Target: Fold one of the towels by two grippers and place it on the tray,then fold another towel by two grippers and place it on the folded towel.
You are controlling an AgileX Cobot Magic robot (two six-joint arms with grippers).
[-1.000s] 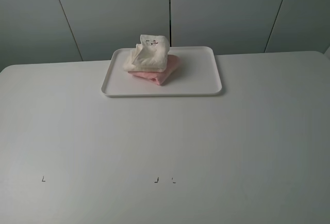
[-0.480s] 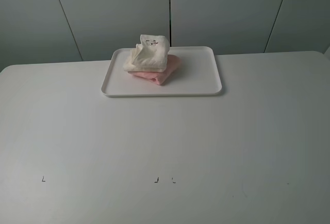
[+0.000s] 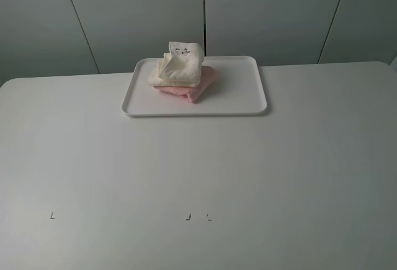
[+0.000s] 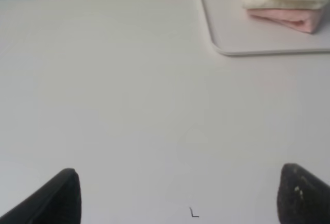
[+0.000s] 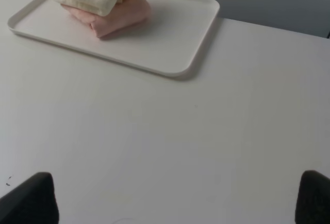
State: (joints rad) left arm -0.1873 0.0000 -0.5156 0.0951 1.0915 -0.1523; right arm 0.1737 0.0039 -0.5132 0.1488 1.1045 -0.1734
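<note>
Nearest the camera in the high view it's just bare white table (image 3: 198,177) with a few tiny dark marks (image 3: 197,216) around 6 o'clock. Neither arm shows up in that view, but each wrist camera catches its own fingertips: the left gripper (image 4: 178,195) has its jaws spread wide with nothing between them, and same deal for the right gripper (image 5: 178,198), wide apart over plain tabletop. Further back, toward 12 o'clock, sits the white tray (image 3: 239,93). On its 9 o'clock half is the folded pink towel (image 3: 198,88), with the cream-white towel (image 3: 178,65) bunched up on top of it, kind of lumpy.
</note>
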